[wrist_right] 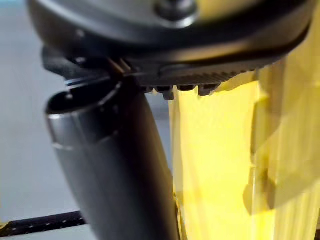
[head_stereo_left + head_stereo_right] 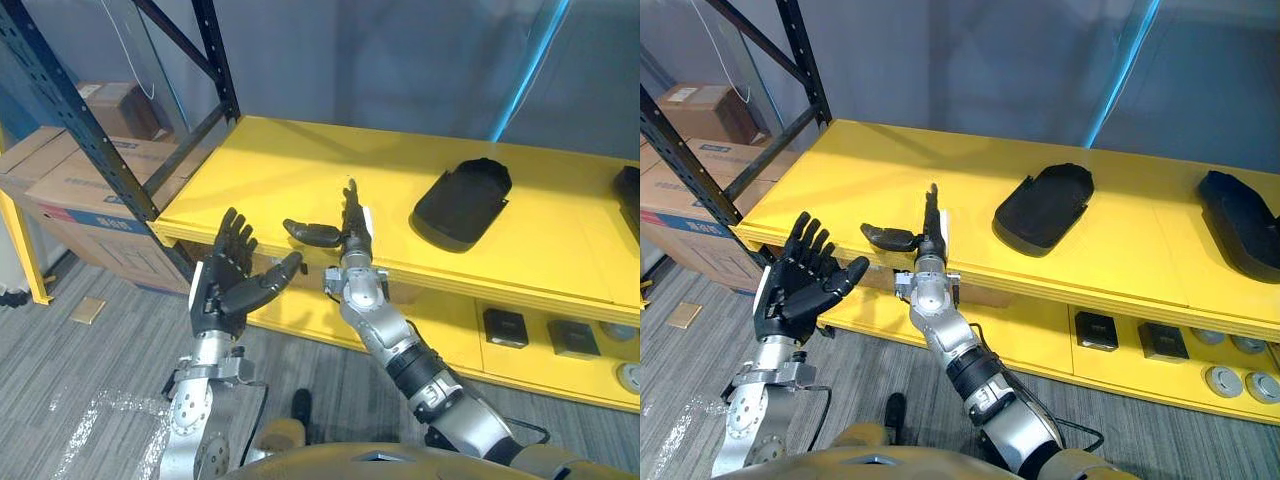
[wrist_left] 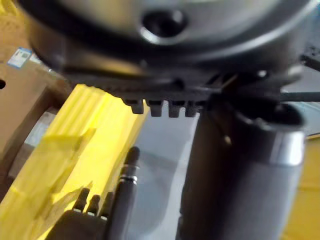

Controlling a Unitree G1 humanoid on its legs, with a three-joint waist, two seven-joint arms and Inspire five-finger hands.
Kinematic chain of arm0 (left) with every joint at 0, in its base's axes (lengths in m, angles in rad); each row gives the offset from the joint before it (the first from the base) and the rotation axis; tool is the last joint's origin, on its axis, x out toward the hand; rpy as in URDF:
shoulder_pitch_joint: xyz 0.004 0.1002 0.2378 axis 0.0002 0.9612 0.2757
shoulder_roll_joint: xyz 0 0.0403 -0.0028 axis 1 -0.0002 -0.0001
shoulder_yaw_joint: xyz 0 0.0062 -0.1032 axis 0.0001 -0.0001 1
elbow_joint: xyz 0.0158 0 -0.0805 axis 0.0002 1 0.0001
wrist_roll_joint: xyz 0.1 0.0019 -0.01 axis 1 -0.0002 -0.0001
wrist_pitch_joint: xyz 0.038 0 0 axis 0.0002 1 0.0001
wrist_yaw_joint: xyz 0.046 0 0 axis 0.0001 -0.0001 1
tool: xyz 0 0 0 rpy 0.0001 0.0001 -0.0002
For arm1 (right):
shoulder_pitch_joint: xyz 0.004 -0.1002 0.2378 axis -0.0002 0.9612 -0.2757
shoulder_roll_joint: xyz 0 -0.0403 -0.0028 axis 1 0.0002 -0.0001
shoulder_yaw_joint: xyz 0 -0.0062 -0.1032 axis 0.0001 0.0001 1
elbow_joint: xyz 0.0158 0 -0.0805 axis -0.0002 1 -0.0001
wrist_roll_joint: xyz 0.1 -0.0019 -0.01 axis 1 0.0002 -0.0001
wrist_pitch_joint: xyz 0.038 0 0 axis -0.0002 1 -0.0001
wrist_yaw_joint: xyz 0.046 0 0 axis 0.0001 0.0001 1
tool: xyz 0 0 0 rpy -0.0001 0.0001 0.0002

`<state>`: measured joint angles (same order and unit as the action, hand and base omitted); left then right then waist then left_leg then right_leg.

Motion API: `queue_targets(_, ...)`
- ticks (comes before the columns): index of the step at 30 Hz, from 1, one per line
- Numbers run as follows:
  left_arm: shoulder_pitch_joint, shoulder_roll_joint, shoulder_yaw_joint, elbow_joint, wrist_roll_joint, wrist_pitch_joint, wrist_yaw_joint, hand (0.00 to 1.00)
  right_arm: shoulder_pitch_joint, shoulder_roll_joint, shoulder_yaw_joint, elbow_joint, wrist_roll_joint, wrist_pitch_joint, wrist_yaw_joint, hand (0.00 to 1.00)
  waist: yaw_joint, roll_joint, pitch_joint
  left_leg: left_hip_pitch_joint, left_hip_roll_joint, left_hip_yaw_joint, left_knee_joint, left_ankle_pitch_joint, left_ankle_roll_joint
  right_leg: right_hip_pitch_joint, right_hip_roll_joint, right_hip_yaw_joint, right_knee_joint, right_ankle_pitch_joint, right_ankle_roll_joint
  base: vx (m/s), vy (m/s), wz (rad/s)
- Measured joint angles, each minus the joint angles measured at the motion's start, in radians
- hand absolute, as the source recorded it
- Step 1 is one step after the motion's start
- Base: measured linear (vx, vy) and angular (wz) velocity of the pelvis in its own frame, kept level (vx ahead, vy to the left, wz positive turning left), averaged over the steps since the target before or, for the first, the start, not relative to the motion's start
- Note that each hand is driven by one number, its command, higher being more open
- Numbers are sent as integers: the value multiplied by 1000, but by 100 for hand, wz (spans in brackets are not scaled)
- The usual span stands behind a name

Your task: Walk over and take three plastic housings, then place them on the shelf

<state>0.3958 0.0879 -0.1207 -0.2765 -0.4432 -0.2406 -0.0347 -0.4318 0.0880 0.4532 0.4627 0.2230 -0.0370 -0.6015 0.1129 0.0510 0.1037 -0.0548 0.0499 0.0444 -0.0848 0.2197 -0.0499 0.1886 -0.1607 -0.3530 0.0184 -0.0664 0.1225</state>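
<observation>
Two black plastic housings lie on the yellow shelf (image 2: 290, 165): one (image 2: 462, 202) right of centre, another (image 2: 1240, 222) at the far right. My right hand (image 2: 348, 232) is raised at the shelf's front edge, fingers straight up and thumb out to the left, holding nothing; it stands left of the nearer housing. My left hand (image 2: 228, 277) is held up in front of the shelf edge, palm toward me, fingers spread and empty. The wrist views show each hand's thumb against the yellow shelf (image 1: 220, 165).
A dark blue rack upright (image 2: 70, 100) and diagonal brace stand at the left. Cardboard boxes (image 2: 90, 190) sit on the floor behind it. The lower yellow shelf holds small black square parts (image 2: 505, 327) and round grey parts (image 2: 1225, 380). Grey carpet floor lies below.
</observation>
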Motion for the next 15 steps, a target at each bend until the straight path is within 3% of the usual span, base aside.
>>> queue_targets(8,-10,0,-73,0,-36,0,-51,100,12,2,18,2,-21,3,-12,100,-18,40,-4,6,32,69,-4,-10,-4,-57,14,80,34,-5,-8,-39,-13,-29)
queue_targets(11,-17,1,-75,0,-36,0,-60,100,19,2,28,1,-23,3,6,100,-35,43,-7,7,38,91,-4,-11,-10,-69,17,100,34,-1,-12,4,-19,-20)
queue_targets(15,-49,9,-76,0,-36,0,-59,100,24,1,27,1,-43,2,8,100,-35,42,-7,8,46,109,-3,-14,-14,-80,21,118,32,6,-14,26,-27,-17)
